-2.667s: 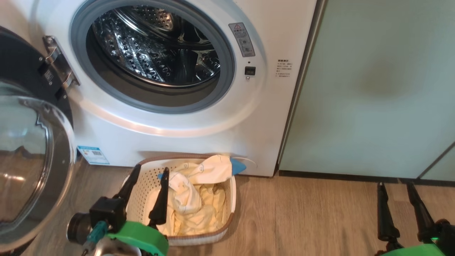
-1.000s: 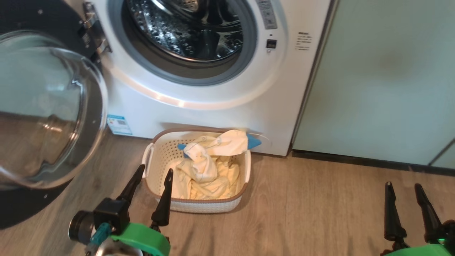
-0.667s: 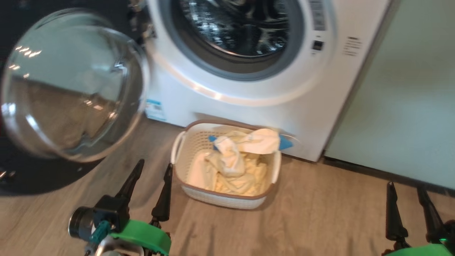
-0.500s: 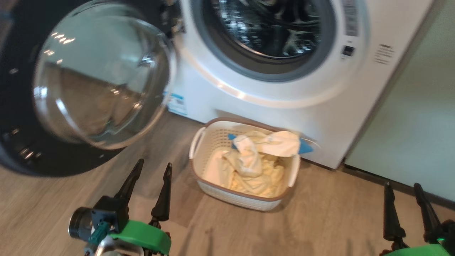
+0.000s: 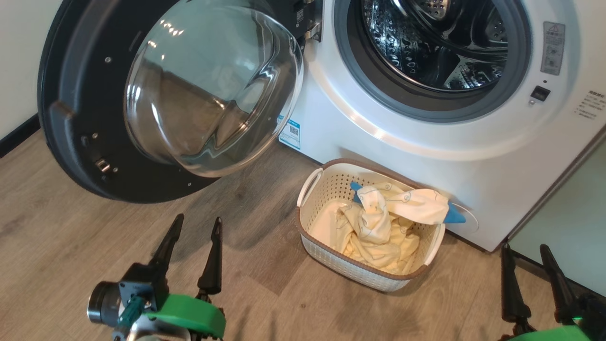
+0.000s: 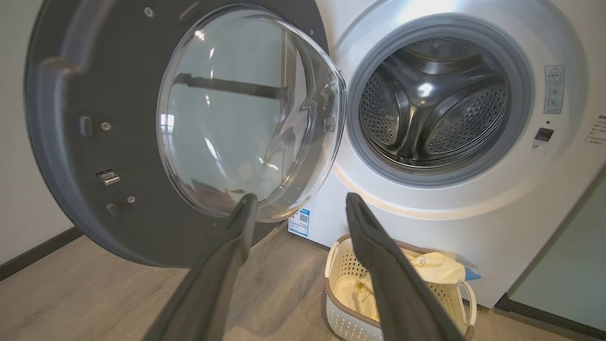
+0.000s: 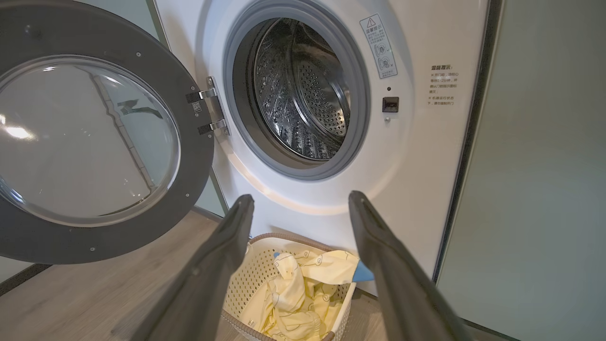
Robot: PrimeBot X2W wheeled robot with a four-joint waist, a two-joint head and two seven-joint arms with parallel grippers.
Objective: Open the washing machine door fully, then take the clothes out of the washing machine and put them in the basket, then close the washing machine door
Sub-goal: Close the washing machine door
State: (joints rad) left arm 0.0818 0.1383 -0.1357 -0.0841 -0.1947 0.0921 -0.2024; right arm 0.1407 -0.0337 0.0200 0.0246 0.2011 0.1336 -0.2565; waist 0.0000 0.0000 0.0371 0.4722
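Observation:
The washing machine [image 5: 360,142] [image 6: 473,213] [image 7: 416,156] stands with its door [image 5: 94,156] [image 6: 94,94] [image 7: 189,156] swung wide to the left, glass bowl bulging toward me; the drum looks bare. On the floor before it sits the basket [image 5: 312,227] [image 6: 341,322] [image 7: 236,293] holding the pale yellow clothes [image 5: 378,227] [image 7: 293,303] [image 6: 440,267], a blue part at the rim. My left gripper [image 5: 196,225] [image 6: 298,201] is open low left, below the door. My right gripper [image 5: 525,248] [image 7: 300,199] is open at the lower right, right of the basket.
Pale green cabinet panels [image 5: 568,227] [image 7: 544,189] stand right of the machine. A white wall with dark skirting [image 5: 19,132] [image 6: 28,255] lies behind the door. Wood floor [image 5: 71,246] spreads left of the basket.
The head camera has swung left, so the door now shows nearly whole and the machine and basket sit further right. Both grippers stay open and keep their places low in the view.

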